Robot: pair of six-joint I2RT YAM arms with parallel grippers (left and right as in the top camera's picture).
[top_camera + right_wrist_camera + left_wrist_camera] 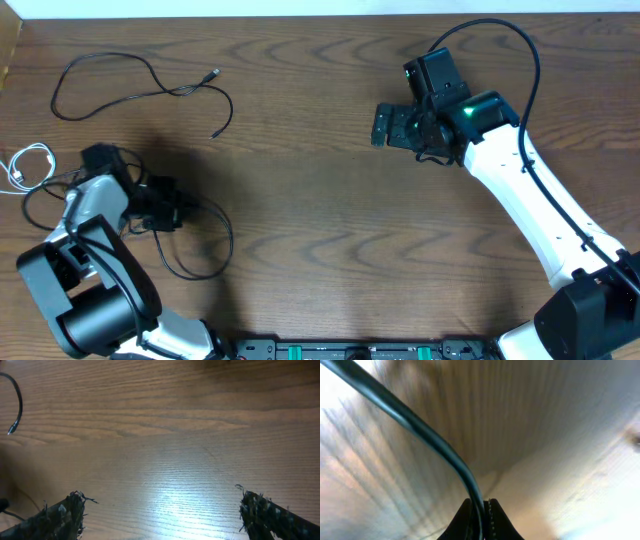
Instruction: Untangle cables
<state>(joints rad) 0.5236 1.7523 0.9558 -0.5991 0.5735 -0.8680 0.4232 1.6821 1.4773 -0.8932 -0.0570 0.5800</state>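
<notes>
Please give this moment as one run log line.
left gripper: shut on black cable | right gripper: open, empty | white cable: at far left

Table point(320, 200): wood with marked grain, smooth, a soft sheen under the light.
Black cable point(422, 430): smooth, slightly glossy sheath.
White cable point(18, 172): smooth white sheath.
Right gripper point(160, 500) pads point(62, 515): dark, rough, fuzzy-edged.
Right arm shell point(520, 190): white, smooth, glossy plastic.

left claw point(481, 504): pinched shut | right claw point(160, 494): jaws spread wide, arm extended
</notes>
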